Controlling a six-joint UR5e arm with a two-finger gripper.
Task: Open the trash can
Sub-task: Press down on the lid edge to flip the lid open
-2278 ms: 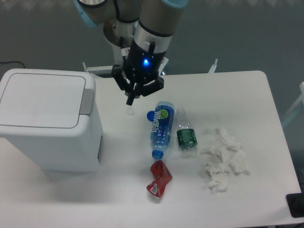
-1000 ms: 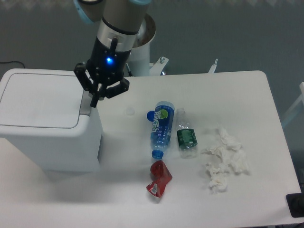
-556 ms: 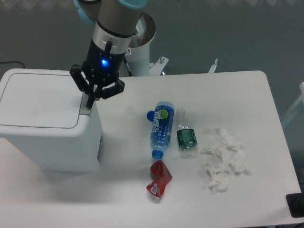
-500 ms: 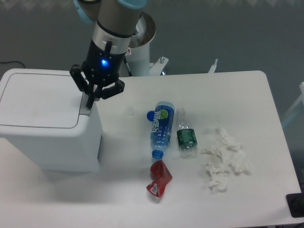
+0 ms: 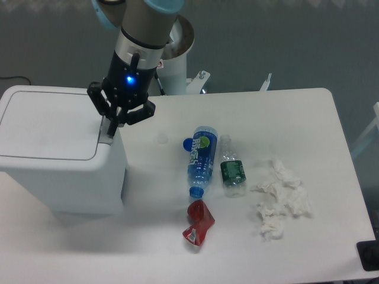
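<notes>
White plastic everywhere on the left side: the trash can [image 5: 53, 151] is parked at the left end of the table [image 5: 308, 106], lid [image 5: 50, 124] flat and shut, grey push tab [image 5: 108, 127] on its right edge.

So what's changed: a couple of seconds back the gripper [image 5: 111, 131] was hanging over bare table near the bottles, and since then it's been swung left until it's sat right over the tab. Over the last half second basically nothing has moved, so it looks like the approach is finished and the press is either being started or about to be. The lid isn't lifted at all yet, so the task is judged as lined up but not done.

Fingers are seen drawn close together into one narrow point, with nothing pinched between them. Makes sense for poking a tab.

Harder to call:
- whether the fingertip is actually touching the tab or just hovering above it can't be told from this top-down angle
- most of the tab is covered by the gripper, so any sinking of it can't be judged
- the arm is cut off at the top of the frame

Off to the right, well apart from the bin, a blue bottle [image 5: 201, 157], a green-labelled bottle [image 5: 232, 168], a crushed red can [image 5: 198, 225] and some crumpled tissue [image 5: 281, 198] are left lying around.
</notes>
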